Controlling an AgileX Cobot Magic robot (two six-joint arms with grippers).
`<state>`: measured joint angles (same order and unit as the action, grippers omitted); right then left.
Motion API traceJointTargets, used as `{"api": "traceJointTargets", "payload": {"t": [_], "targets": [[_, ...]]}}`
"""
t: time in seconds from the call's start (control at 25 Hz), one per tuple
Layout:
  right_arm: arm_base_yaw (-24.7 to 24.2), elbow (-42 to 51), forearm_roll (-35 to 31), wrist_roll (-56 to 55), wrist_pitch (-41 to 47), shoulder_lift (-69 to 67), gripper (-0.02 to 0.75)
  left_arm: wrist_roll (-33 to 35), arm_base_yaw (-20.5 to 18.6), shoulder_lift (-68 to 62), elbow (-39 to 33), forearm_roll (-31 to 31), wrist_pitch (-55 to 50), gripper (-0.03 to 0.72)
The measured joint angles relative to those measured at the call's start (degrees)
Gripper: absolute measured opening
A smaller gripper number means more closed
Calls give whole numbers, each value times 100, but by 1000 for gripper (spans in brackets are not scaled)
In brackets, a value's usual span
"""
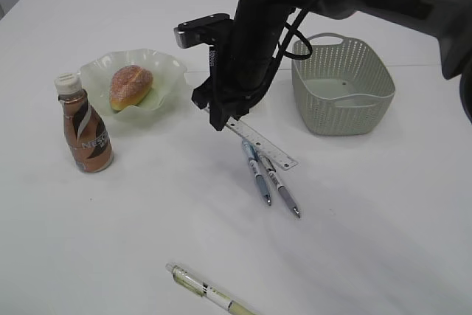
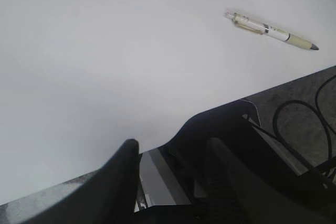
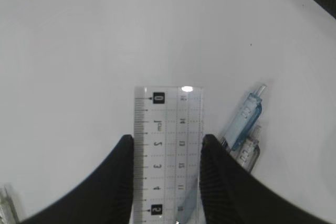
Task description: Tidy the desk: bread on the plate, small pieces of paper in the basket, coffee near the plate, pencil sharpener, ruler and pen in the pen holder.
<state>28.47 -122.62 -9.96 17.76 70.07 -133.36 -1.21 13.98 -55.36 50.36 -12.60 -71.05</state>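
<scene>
**Ruler pickup: right end effector straddling ruler end**

Right end effector (image 3: 165, 153) was low over the bench (image 1: 369, 219), its two fingers (image 3: 118, 182) on either side of the clear ruler (image 3: 168, 145) at its zero end. Fingers touched the ruler edges; the ruler was gripped. Left end effector (image 2: 170, 182) hung parted and empty near the bench edge, a lone pen (image 2: 270, 31) well apart from it.

Ruler was held raised over mid-bench, between plate (image 1: 166, 71) and basket (image 1: 343, 86). In the exterior view its long axis ran diagonally, far end toward the basket side and nearer the camera. Two pens (image 1: 269, 178) lay below it; the blue pen (image 3: 244, 121) appeared partly under the ruler edge.

Risks, as judged:
- Thin flat ruler could slip out of the fingers, since little edge is offered.
- An end grip leaves a long overhang, so the ruler may swing or pivot on lifting.

Part of the pen holder was visible.
</scene>
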Motion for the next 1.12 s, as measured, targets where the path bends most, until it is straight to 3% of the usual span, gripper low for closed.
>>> {"api": "traceJointTargets", "payload": {"t": [0.24, 0.48, 0.72, 1.12], "targets": [[0, -103, 131, -1356, 24, 0, 293, 0, 0, 0, 0, -12, 0, 307], [0, -139, 996, -2787, 24, 147, 293, 0, 0, 0, 0, -12, 0, 307], [-9, -143, 1221, -2994, -66, 485, 293, 0, 0, 0, 0, -12, 0, 307], [-22, -143, 2297, -3176, -1668, 1036, 291, 0, 0, 0, 0, -12, 0, 307]]}}
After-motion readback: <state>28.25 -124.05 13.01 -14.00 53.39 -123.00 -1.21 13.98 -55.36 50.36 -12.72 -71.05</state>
